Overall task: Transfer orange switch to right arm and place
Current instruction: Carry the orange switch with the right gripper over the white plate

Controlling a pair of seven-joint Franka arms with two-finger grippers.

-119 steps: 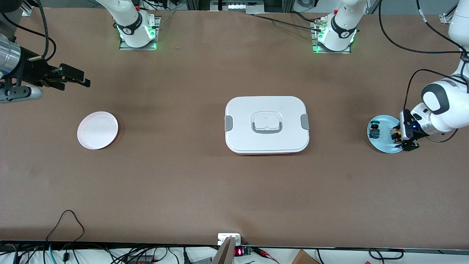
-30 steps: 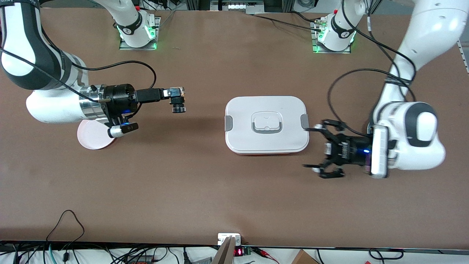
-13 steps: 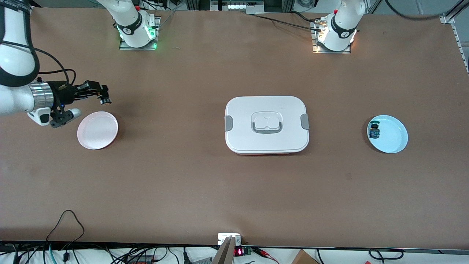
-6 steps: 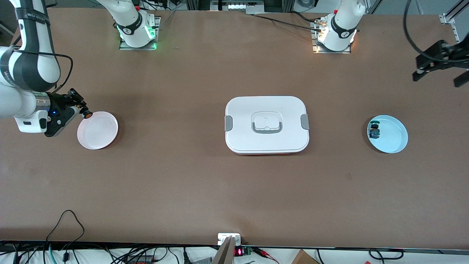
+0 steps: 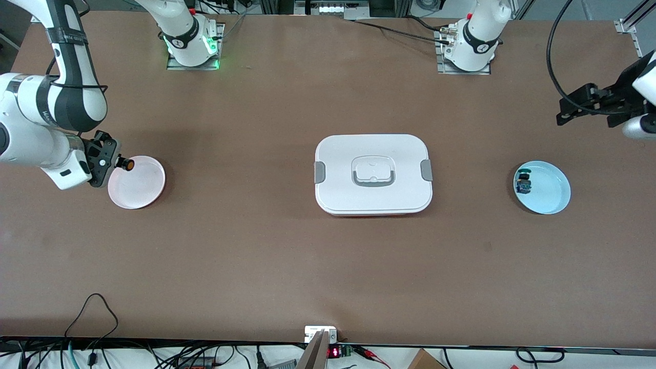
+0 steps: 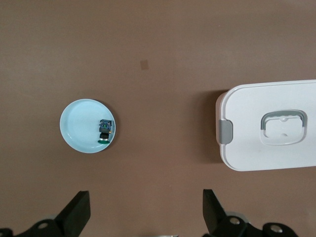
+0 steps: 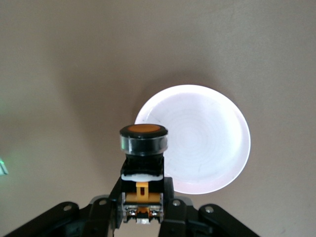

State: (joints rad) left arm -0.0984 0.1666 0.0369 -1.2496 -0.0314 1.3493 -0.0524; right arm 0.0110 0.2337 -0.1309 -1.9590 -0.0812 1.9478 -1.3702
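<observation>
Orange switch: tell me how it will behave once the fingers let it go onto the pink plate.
The orange switch looks rigid, so it likely won't deform. Its round cap is wider than its blocky body, so it may tip and roll a little. The pink plate has a raised rim, which should probably contain it.

My right arm (image 5: 46, 102): white shell w/ dark grey bands, black tool (image 5: 114, 163). My left arm (image 5: 643, 77): white, black open-linkage tool (image 5: 569, 110), black cable looping off it. Bases white, green lights.
</observation>
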